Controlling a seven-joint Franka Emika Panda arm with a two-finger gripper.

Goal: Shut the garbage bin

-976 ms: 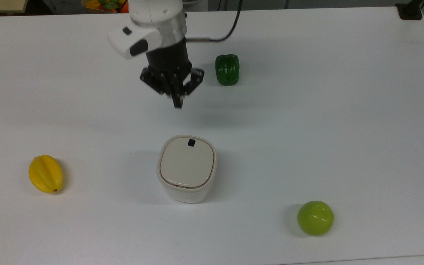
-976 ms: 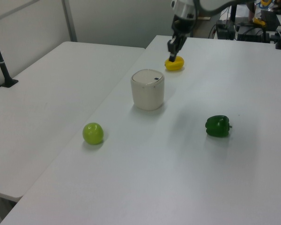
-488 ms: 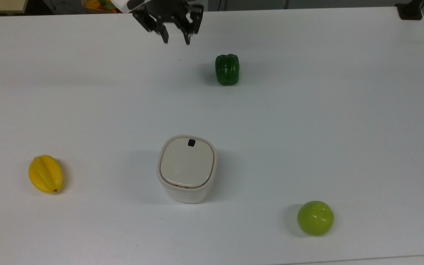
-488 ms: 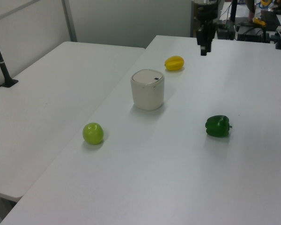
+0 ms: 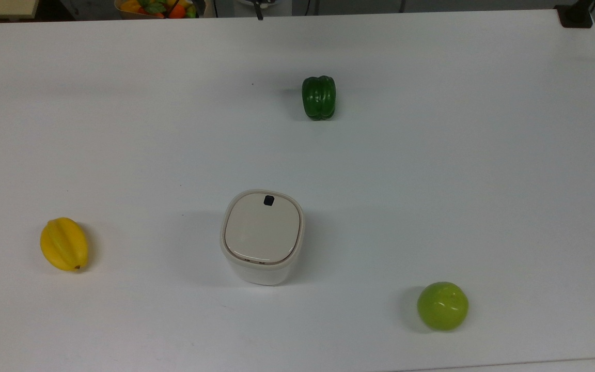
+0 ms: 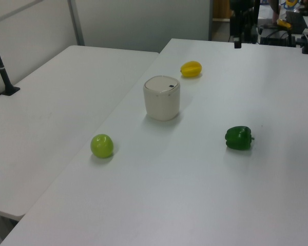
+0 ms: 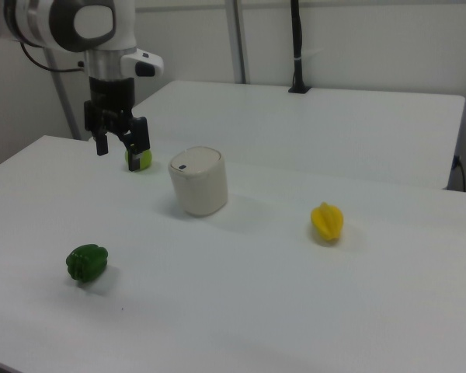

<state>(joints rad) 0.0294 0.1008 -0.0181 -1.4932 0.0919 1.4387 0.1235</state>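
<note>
Gripper (image 7: 118,144): raised above the table (image 7: 256,303), fingers apart, holding nothing.
Garbage bin (image 7: 198,181): lower than the gripper, a little to the right view's right, lid flat and closed.
Green pepper (image 7: 87,263): well below the gripper, nearer the camera.

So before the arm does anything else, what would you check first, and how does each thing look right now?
1. Lid flat on the bin: ok, it sits flush in the top view.
2. Bin upright: ok.
3. Gripper clear of the bin: ok, raised and off to the right view's left.
4. Gripper empty: ok, fingers open with nothing between them.
5. Pepper, apple and yellow fruit apart from the bin: ok.
6. Latch clicked shut: cannot tell.
</note>
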